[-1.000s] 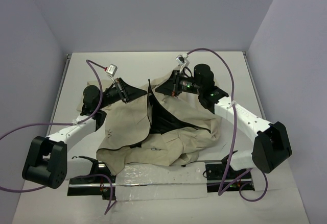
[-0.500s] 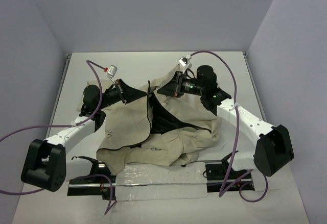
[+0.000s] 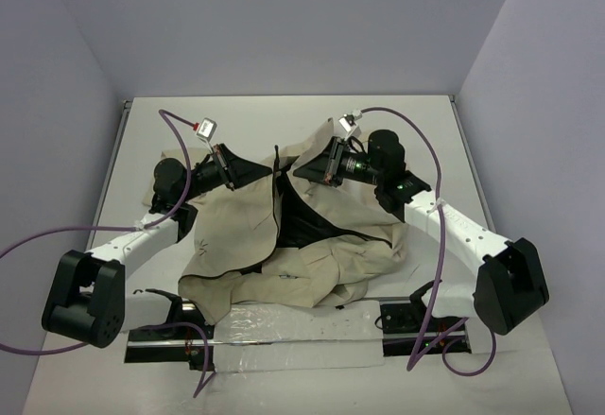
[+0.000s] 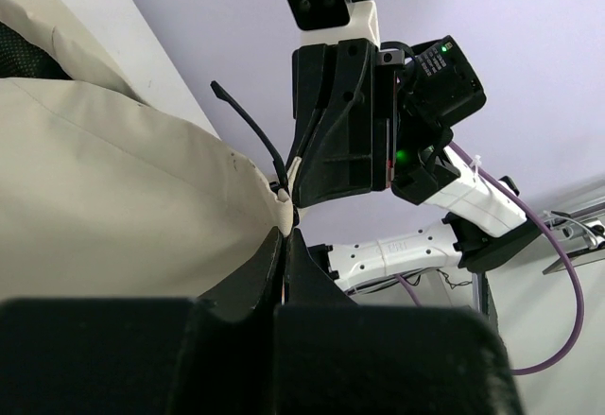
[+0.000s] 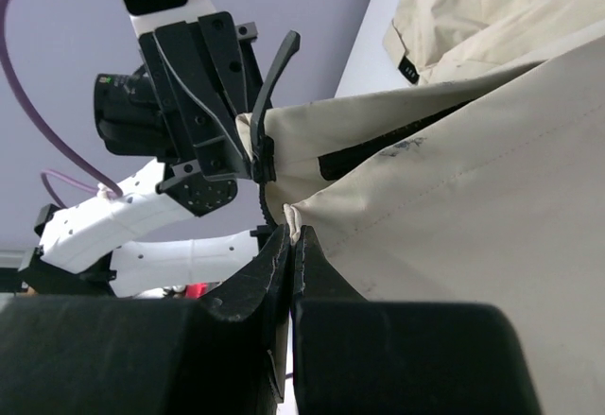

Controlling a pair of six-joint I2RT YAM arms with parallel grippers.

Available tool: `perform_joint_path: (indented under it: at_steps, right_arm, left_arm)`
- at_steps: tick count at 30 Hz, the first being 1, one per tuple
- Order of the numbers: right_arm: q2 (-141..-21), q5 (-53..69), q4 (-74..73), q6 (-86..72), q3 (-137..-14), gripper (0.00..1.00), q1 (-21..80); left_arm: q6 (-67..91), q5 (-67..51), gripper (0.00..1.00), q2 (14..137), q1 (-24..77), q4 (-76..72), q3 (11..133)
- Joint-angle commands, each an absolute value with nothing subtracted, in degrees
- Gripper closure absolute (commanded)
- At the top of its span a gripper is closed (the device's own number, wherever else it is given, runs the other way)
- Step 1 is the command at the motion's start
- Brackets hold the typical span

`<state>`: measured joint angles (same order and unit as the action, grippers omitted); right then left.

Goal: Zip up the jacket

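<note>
The beige jacket (image 3: pixel 236 226) lies crumpled on the table, its black lining (image 3: pixel 304 221) showing in the middle, and a small star mark (image 3: pixel 203 242) on the left panel. My left gripper (image 3: pixel 268 170) is shut on the jacket's left front edge, held lifted; in the left wrist view (image 4: pixel 285 233) beige cloth is pinched between its jaws. My right gripper (image 3: pixel 297 171) is shut on the right front edge; the right wrist view (image 5: pixel 291 235) shows a cloth fold between its jaws. The two grippers face each other, a little apart. A black zipper end (image 4: pixel 248 122) sticks up between them.
The white table (image 3: pixel 246 122) has walls behind and at both sides. Purple cables (image 3: pixel 175 141) loop from both wrists. A glossy strip (image 3: pixel 284 325) and the arm bases lie along the near edge. A sleeve (image 3: pixel 170 164) lies under the left arm.
My right gripper has turned a little, almost in place, still holding its jacket edge. The left gripper has held almost still.
</note>
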<state>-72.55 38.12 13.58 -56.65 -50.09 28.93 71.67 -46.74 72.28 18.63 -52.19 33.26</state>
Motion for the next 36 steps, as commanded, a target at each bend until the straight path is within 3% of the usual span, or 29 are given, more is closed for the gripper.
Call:
perform_joint_path:
  at_steps: [1,36]
  right_arm:
    - [-71.89,38.32,19.41,-59.87,-50.82,1.0,28.65]
    - [-75.27,41.35,25.75,-63.7,-51.63,1.0,29.71]
  left_arm:
    - [71.98,-47.52,1.0,72.25,18.54,-57.69,34.45]
    - [72.32,-47.3,1.0,71.3,18.54,-57.8,33.84]
